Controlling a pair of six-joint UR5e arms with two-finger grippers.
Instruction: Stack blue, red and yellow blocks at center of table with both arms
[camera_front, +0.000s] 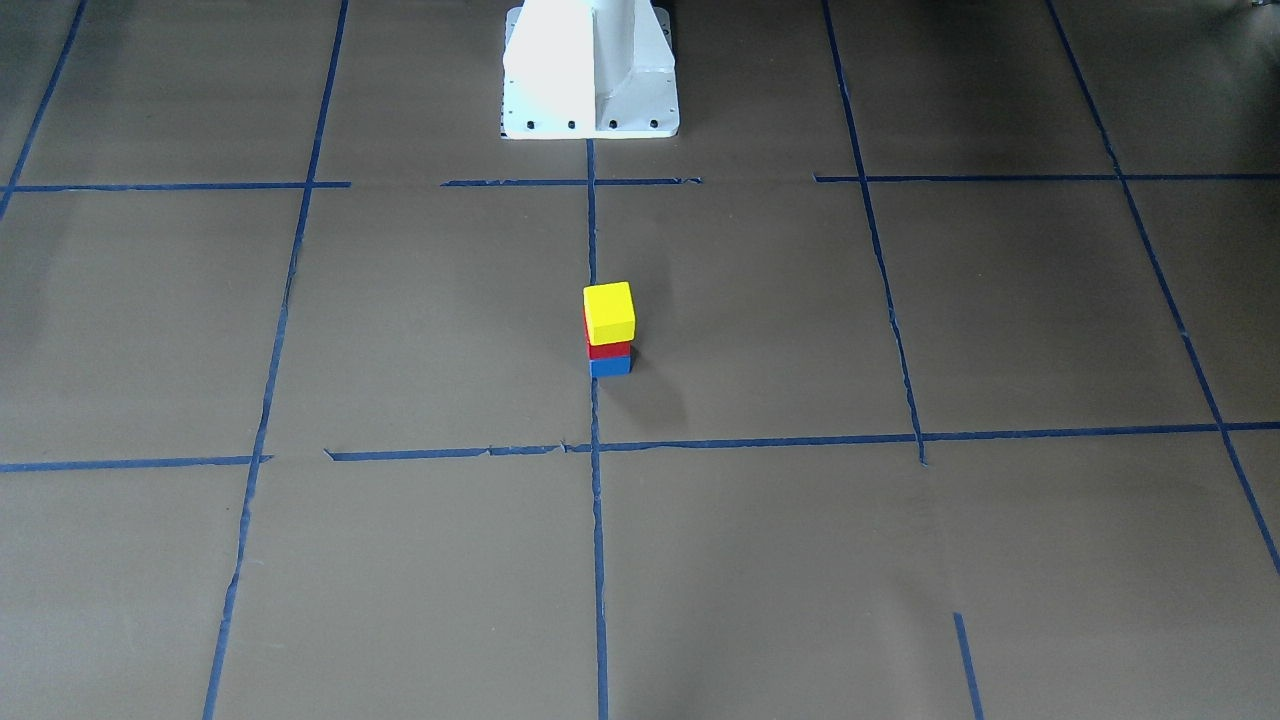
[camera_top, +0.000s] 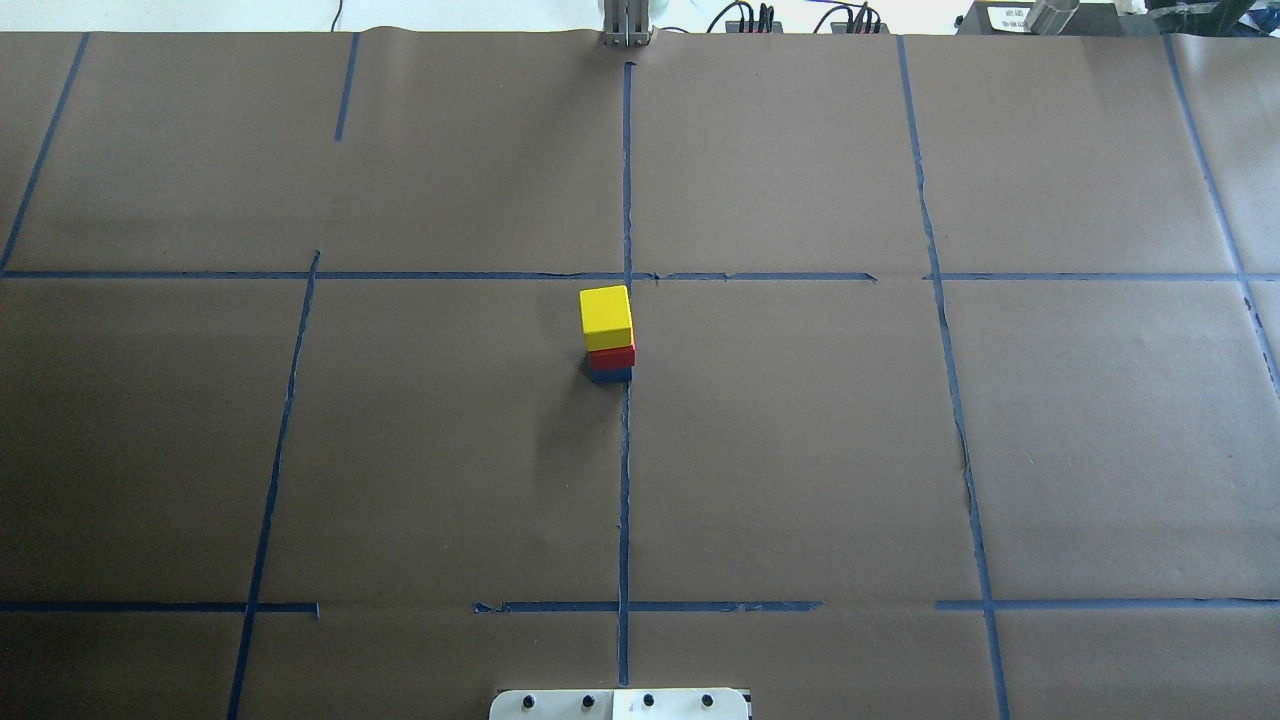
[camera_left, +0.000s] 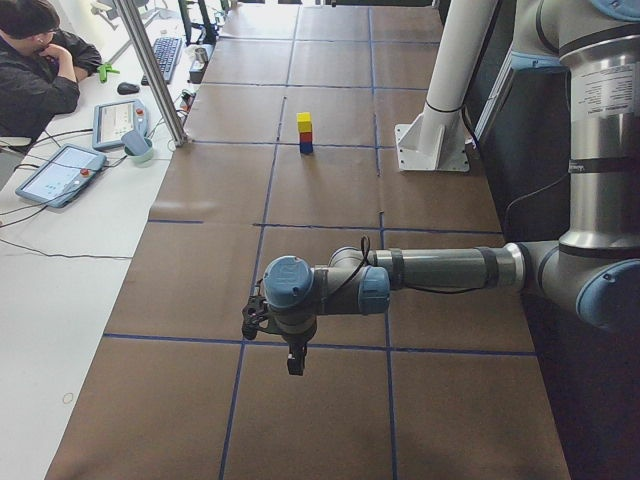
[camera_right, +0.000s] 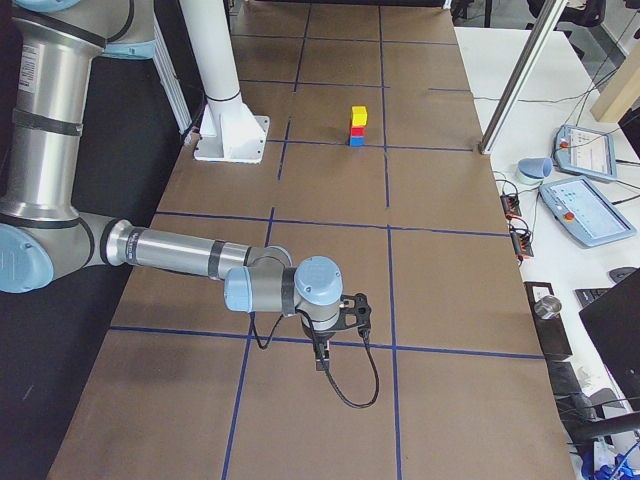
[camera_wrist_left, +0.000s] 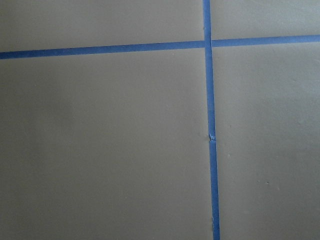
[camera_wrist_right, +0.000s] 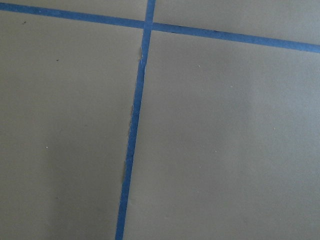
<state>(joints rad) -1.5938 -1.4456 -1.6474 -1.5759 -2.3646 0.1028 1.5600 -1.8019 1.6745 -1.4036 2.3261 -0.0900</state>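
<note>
The three blocks stand in one upright stack near the middle of the table (camera_front: 800, 320): yellow block (camera_front: 609, 311) on top, red block (camera_front: 609, 349) in the middle, blue block (camera_front: 610, 366) at the bottom. Overhead, the yellow block (camera_top: 606, 316) covers most of the red block (camera_top: 612, 356) and blue block (camera_top: 610, 375). Both arms are far from the stack. My left gripper (camera_left: 295, 360) hangs over the table's left end and my right gripper (camera_right: 320, 358) over its right end. Only the side views show them, so I cannot tell whether they are open or shut. Both wrist views hold only brown paper and tape lines.
The white pedestal base (camera_front: 590, 70) stands at the robot's side of the table, behind the stack. A person (camera_left: 40, 70) sits at a white side desk with tablets (camera_left: 60, 172) and a keyboard. A metal pole (camera_left: 155, 70) rises at the table's far edge.
</note>
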